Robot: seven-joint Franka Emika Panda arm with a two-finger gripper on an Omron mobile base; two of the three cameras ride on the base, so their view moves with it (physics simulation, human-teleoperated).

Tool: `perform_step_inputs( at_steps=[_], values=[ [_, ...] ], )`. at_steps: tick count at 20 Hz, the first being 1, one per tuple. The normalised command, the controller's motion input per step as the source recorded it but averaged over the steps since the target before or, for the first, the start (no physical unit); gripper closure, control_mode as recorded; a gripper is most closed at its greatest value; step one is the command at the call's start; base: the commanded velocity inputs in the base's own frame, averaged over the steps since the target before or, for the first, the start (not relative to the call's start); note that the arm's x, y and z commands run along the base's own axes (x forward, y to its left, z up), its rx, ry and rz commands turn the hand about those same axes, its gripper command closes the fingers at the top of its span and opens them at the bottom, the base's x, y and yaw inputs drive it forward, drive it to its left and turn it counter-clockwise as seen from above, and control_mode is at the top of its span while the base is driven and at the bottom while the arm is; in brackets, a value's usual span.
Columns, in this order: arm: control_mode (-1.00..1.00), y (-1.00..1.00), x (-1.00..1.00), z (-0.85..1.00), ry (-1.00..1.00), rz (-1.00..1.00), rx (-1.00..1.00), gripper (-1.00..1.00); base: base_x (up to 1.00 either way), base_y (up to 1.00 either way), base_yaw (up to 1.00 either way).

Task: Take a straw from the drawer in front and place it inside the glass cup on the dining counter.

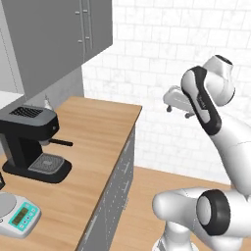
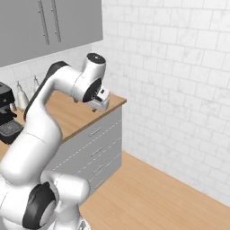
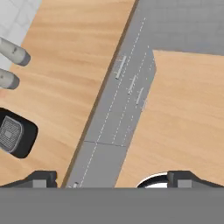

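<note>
My gripper [image 1: 179, 112] hangs high in the air past the long front edge of a wooden worktop [image 1: 93, 142], pointing down. Its jaws stand wide open with nothing between them [image 3: 113, 179]. In the right base view the gripper [image 2: 99, 106] is above the worktop's far corner. Below it, a bank of grey drawer fronts [image 3: 131, 87] with small bar handles runs under the worktop, and all of them look shut [image 2: 96, 143]. I cannot tell which one is the drawer. The straw, the glass cup and the dining counter are out of view.
A black coffee machine [image 1: 32, 142] and a white kitchen scale [image 1: 17, 215] stand on the worktop. Two bottles [image 2: 21, 96] stand at its back by the wall. Grey wall cabinets [image 1: 59, 34] hang above. A white tiled wall closes off the wooden floor [image 2: 152, 193].
</note>
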Motion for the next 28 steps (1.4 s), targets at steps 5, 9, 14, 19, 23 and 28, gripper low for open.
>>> perform_step_inputs(
  at_steps=[5,9,14,19,23,28],
  values=[
    [-1.00,-0.30,0.16,-0.81,-0.02,-0.01,0.42,-1.00,0.00,0.00,0.00],
    [-1.00,0.02,0.38,-1.00,-0.07,0.00,0.21,-1.00,0.00,0.00,0.00],
    [-1.00,0.25,0.53,-0.95,-0.05,0.00,0.01,-1.00,0.00,0.00,0.00],
    [-1.00,0.22,0.51,-0.62,0.00,0.00,0.15,-1.00,0.00,0.00,0.00],
    [-1.00,0.23,0.52,-0.63,0.00,0.00,0.23,-1.00,0.00,0.00,0.00],
    [-1.00,0.17,0.78,-0.60,0.00,0.00,0.25,-1.00,0.00,0.00,0.00]
  ],
)
